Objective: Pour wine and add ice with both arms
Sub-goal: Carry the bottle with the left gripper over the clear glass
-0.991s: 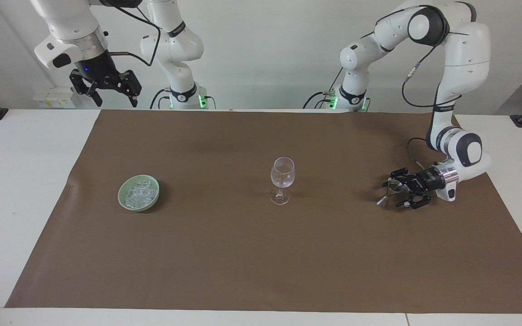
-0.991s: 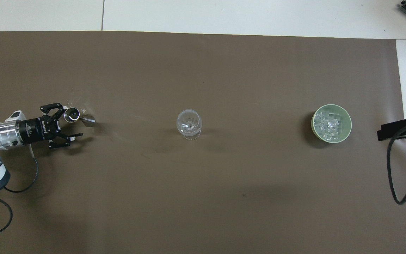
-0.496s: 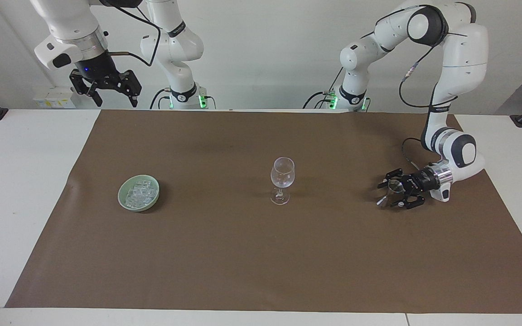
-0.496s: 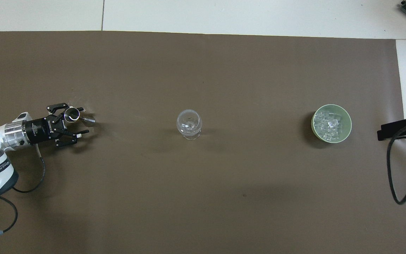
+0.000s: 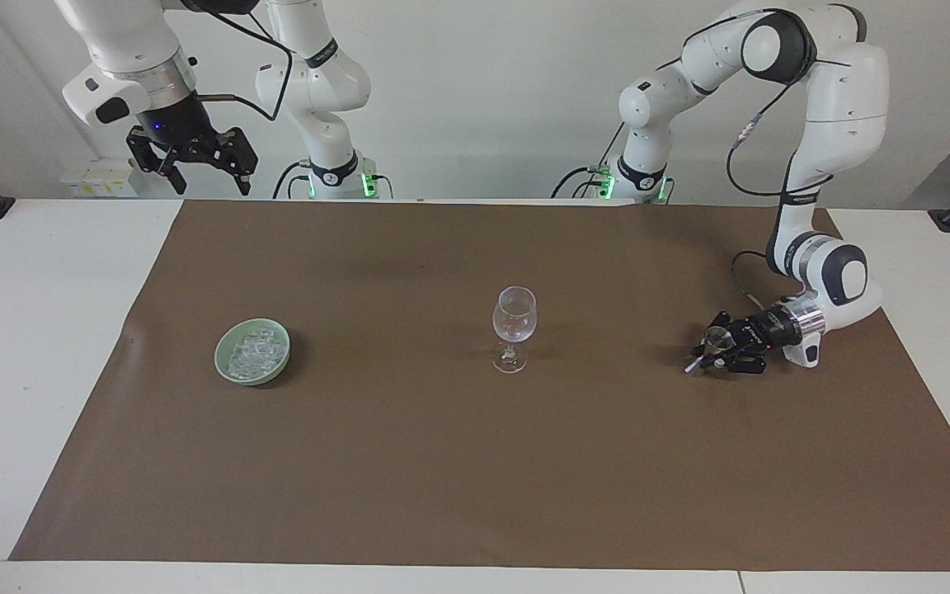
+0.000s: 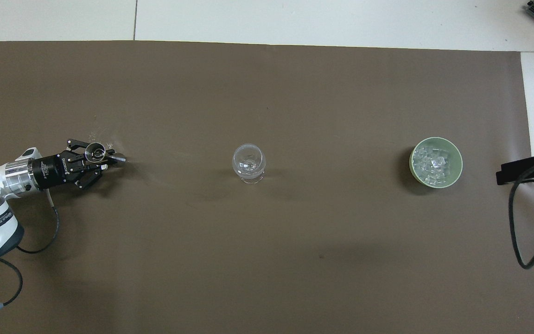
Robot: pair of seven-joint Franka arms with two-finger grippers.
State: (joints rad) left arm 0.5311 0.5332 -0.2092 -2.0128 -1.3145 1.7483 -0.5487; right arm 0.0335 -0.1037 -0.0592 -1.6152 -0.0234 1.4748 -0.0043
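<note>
Left gripper (image 5: 710,353), low at its end of the table, has clamped what seems a small metal measuring cup (image 5: 717,337); next, carry it level to the clear stemmed wine glass (image 5: 514,327) and pour; right gripper (image 5: 192,162) waits open

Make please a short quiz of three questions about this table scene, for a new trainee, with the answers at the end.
1. True or false: the left gripper is shut on the small metal cup.
2. What does the green bowl hold?
3. Which stands nearest the middle of the brown mat? A) bowl B) wine glass C) metal cup

Key
1. True.
2. The ice, small clear cubes.
3. B. The right gripper waits open, raised over the mat's side edge, beyond the bowl.
</note>
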